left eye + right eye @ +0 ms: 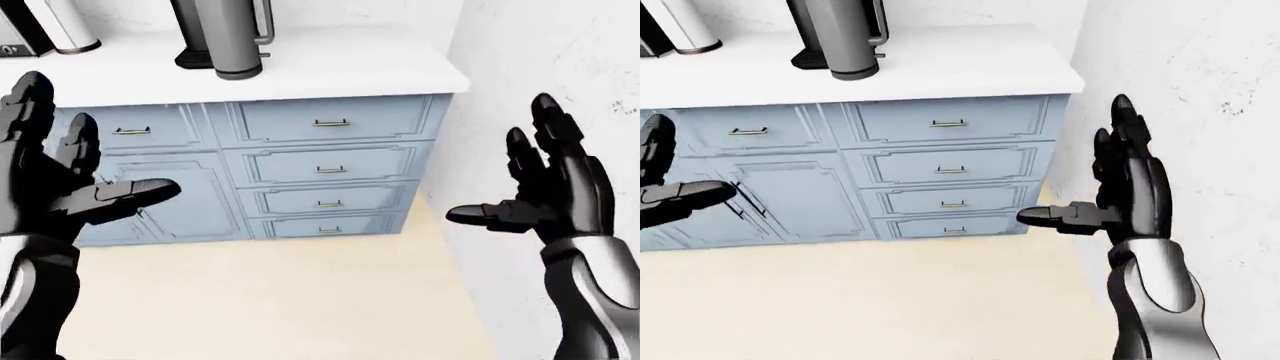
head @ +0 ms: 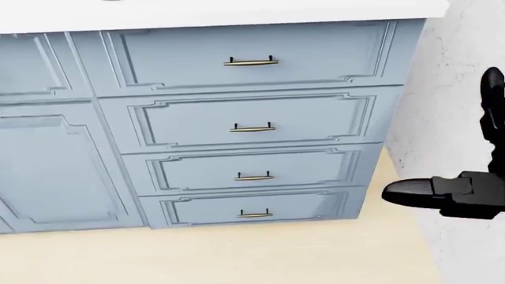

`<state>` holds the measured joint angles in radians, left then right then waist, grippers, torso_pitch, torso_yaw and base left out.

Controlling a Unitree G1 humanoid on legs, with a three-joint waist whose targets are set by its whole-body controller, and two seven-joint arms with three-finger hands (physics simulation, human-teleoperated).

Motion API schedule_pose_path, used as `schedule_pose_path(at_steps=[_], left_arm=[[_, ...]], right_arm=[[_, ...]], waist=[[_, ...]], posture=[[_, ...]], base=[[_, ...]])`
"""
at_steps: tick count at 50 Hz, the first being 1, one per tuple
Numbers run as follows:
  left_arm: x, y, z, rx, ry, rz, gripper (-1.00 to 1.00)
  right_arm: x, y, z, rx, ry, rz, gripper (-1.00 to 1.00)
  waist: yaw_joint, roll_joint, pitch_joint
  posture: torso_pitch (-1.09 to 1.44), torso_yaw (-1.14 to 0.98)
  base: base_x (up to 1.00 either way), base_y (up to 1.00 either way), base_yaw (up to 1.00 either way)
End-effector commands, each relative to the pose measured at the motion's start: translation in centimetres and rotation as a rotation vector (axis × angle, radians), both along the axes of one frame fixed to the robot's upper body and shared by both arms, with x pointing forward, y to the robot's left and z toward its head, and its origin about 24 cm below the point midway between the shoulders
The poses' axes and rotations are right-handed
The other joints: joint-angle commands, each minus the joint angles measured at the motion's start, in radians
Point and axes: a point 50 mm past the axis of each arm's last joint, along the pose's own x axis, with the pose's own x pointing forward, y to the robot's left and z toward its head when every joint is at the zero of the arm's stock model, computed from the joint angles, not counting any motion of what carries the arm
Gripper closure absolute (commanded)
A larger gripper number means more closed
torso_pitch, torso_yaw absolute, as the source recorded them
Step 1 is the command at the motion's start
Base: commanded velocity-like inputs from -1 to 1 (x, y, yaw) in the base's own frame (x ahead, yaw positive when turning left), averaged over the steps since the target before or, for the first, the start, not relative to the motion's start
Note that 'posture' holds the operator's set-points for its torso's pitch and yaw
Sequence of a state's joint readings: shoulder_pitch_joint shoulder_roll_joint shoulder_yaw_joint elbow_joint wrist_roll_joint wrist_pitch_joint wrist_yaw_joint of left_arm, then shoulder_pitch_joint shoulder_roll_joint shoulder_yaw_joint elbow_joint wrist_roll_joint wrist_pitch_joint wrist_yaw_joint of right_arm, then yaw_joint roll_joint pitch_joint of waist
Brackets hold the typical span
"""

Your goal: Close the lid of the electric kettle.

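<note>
The grey electric kettle [image 1: 228, 36] stands on the white counter [image 1: 340, 64] at the top of the left-eye view. Its top and lid are cut off by the frame edge. My left hand [image 1: 100, 142] is raised at the left, fingers spread open and empty, well below and left of the kettle. My right hand [image 1: 500, 161] is raised at the right, open and empty, next to the white wall. In the head view only the right hand [image 2: 466, 154] shows, at the right edge.
Blue cabinets with a stack of brass-handled drawers [image 2: 251, 127] sit under the counter. A white wall [image 1: 540, 52] bounds the right side. A white cylinder [image 1: 62, 26] and a dark appliance [image 1: 15, 34] stand at the counter's left. The floor [image 1: 270, 300] is beige.
</note>
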<state>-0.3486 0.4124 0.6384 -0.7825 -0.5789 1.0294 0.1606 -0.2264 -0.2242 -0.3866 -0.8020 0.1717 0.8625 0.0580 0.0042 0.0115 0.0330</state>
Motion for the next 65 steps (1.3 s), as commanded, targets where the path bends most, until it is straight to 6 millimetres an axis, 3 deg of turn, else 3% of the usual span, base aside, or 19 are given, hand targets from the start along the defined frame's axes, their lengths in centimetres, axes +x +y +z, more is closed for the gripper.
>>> schedule_pose_path(at_steps=[1,6,11,22,53,54,59,62,64,65], left_arm=[[-0.8,0.2,1.9,0.007,-0.075,0.001,-1.00],[-2.0,1.4,4.5,0.002,-0.120,0.034,-1.00],[-2.5,2.1,5.0,0.017,-0.127,0.073,-1.00],[-3.6,4.1,5.4,0.000,-0.138,0.133,-1.00],[-3.2,3.7,4.5,-0.004,-0.123,0.105,-1.00],[-3.1,3.7,4.3,-0.005,-0.120,0.105,-1.00],[-3.0,3.8,4.0,-0.008,-0.114,0.105,-1.00],[-3.0,3.7,4.1,-0.008,-0.113,0.104,-1.00],[-3.0,3.7,4.0,-0.009,-0.111,0.104,-1.00],[-3.0,3.8,3.9,-0.008,-0.110,0.105,-1.00]], right_arm=[[-0.5,0.1,1.5,-0.009,-0.054,0.013,-1.00],[-1.7,-0.3,4.9,-0.032,-0.103,0.000,-1.00],[-2.3,-0.5,6.6,-0.048,-0.118,-0.005,-1.00],[-2.2,-0.8,5.6,-0.048,-0.082,-0.023,-1.00],[-1.8,-0.6,4.5,-0.093,-0.036,-0.038,-1.00],[-1.8,-0.5,4.5,-0.095,-0.035,-0.037,-1.00],[-1.7,-0.6,4.1,-0.098,-0.028,-0.040,-1.00],[-1.7,-0.6,4.2,-0.103,-0.028,-0.041,-1.00],[-1.7,-0.5,4.2,-0.104,-0.028,-0.040,-1.00],[-1.7,-0.5,4.2,-0.104,-0.028,-0.040,-1.00]], waist=[[0.000,0.001,-0.013],[-0.002,0.002,-0.004],[-0.002,0.006,0.010],[-0.002,0.008,0.014],[-0.007,0.008,0.012],[-0.007,0.014,-0.007],[-0.010,0.005,0.004],[-0.014,0.031,0.001],[-0.016,0.080,0.008],[-0.008,0.055,0.008]], posture=[[0.00,0.00],[0.00,0.00],[0.00,0.00],[0.00,0.00],[0.00,0.00],[0.00,0.00],[0.00,0.00],[0.00,0.00],[0.00,0.00],[0.00,0.00]], base=[[0.00,0.00,0.00],[0.00,0.00,0.00],[0.00,0.00,0.00],[0.00,0.00,0.00],[0.00,0.00,0.00],[0.00,0.10,0.00],[0.00,0.17,0.00],[0.00,0.22,0.00],[0.00,0.22,0.00],[0.00,0.22,0.00]])
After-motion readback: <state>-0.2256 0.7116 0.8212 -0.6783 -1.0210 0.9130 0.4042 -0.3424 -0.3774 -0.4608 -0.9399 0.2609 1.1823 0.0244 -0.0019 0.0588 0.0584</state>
